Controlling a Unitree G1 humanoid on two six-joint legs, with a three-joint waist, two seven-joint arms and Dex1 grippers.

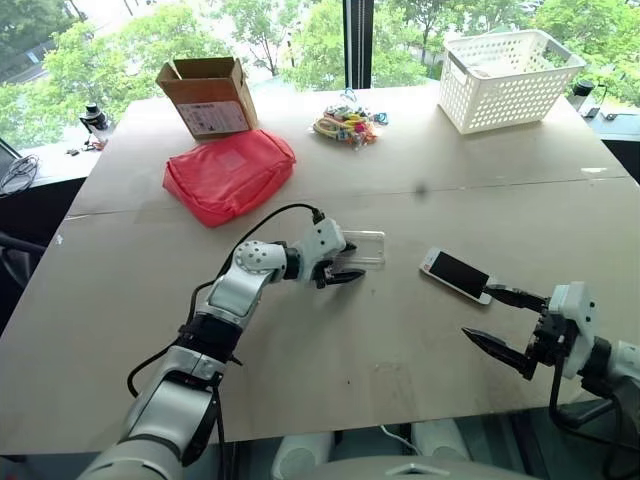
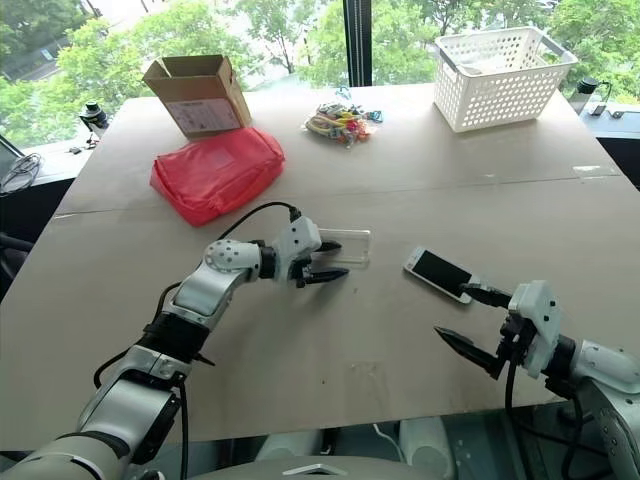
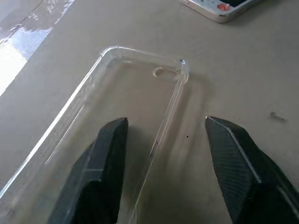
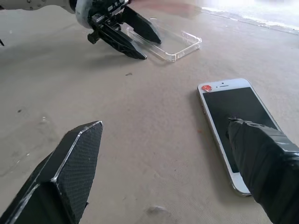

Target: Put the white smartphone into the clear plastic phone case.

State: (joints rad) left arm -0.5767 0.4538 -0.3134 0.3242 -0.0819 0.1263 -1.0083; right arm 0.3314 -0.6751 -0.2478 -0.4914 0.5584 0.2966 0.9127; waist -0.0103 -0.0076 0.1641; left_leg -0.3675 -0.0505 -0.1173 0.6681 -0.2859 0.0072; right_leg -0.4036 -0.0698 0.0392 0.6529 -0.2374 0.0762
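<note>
Brown tabletop [image 1: 400,350] before windows, bearing red pouch [image 1: 230,173], cardboard box [image 1: 207,97] and white basket [image 1: 508,78]. Left gripper [image 1: 340,267] straddling near rim of clear plastic phone case [image 1: 366,246], fingers parted. White smartphone [image 1: 456,274] lying screen-up just right of case. Right gripper [image 1: 505,322] hovering spread wide, one fingertip at phone's near end.

Table [image 1: 330,340] — bare tan boards. On it: white smartphone [image 1: 455,274], clear plastic phone case [image 1: 364,247], red pouch [image 1: 229,174], cardboard box [image 1: 207,96], white basket [image 1: 510,78] — also a small colourful heap [image 1: 347,124].
</note>
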